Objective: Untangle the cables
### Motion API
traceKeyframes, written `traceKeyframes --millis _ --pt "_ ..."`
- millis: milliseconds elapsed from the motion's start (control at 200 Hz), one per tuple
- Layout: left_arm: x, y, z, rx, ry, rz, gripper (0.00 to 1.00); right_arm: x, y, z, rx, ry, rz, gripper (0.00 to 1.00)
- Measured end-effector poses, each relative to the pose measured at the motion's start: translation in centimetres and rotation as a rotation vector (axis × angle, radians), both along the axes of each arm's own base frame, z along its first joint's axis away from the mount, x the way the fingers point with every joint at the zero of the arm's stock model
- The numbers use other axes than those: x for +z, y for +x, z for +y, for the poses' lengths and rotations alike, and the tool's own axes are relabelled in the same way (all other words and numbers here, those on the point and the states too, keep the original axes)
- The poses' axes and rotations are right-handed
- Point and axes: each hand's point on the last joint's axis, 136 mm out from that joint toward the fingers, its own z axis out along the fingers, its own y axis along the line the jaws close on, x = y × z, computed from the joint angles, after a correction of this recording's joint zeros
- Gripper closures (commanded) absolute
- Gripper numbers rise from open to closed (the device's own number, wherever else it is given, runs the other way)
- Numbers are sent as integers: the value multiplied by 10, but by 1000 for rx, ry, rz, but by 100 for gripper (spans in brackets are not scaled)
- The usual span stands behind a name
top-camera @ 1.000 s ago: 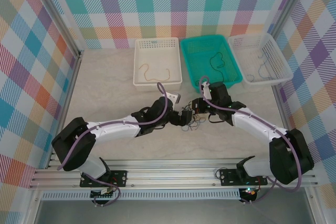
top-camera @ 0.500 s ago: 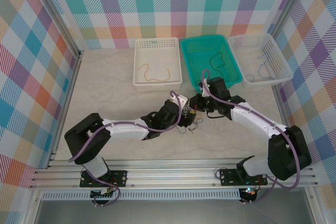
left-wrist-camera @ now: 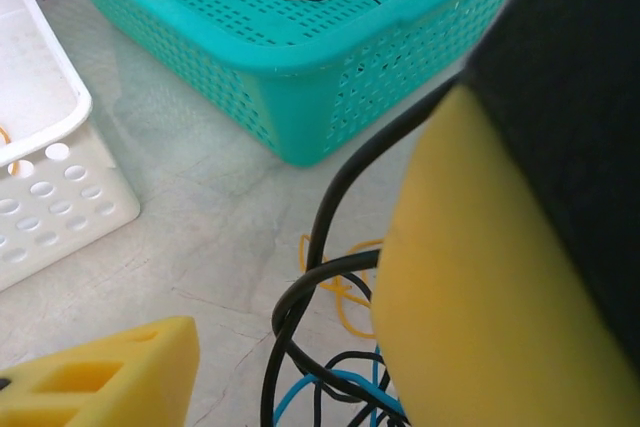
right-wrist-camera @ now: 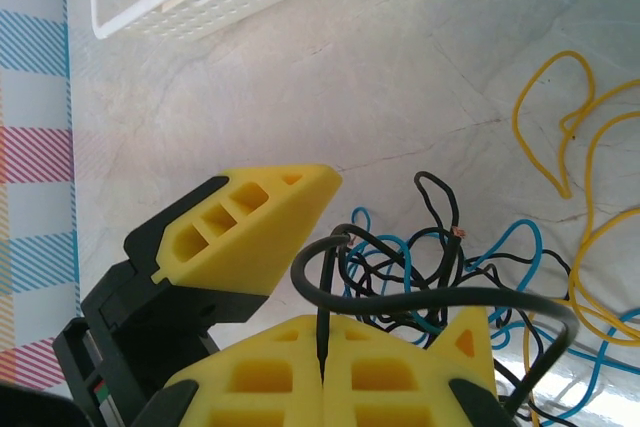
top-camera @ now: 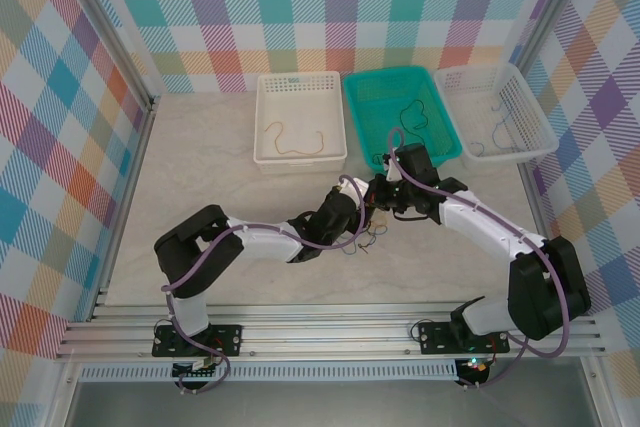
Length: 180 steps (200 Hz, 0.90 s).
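A tangle of black, blue and orange cables [top-camera: 368,234] lies on the table in front of the teal basket [top-camera: 357,112]. My right gripper [right-wrist-camera: 322,352] is shut on a black cable [right-wrist-camera: 400,302], whose end loops up over its yellow fingers; the tangle [right-wrist-camera: 450,257] lies just beyond. My left gripper [left-wrist-camera: 290,332] is open, its yellow fingers [left-wrist-camera: 470,287] standing on either side of that black cable loop [left-wrist-camera: 300,292], above blue [left-wrist-camera: 330,379] and orange [left-wrist-camera: 345,292] strands. In the top view the left gripper [top-camera: 360,215] and the right gripper [top-camera: 378,197] nearly touch.
Three baskets stand in a row at the back: a white one [top-camera: 335,112] with an orange cable [top-camera: 292,139], the teal one with a black cable [top-camera: 415,112], and another white one [top-camera: 540,127] with a dark cable [top-camera: 497,129]. Checked walls enclose the table.
My left arm has stretched to the right, up to the right gripper, and its jaws have narrowed around the black cable. The right gripper has stayed about where it was, still shut.
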Motion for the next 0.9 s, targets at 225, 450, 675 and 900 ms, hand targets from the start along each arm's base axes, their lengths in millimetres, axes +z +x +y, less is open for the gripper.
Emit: traceKeyframes --millis 225,450,675,900 --pt "-1 -1 -1 22 -49 30 71 7 -3 -3 -19 6 -10 100" --pt "-10 -2 -2 64 -131 105 79 38 -11 -15 -52 24 -113 100" --pt "-22 -7 3 104 -201 179 80 72 -16 -39 -97 21 -262 100" --pt "-45 -13 19 153 -200 245 82 108 -17 -64 -160 1 -420 100"
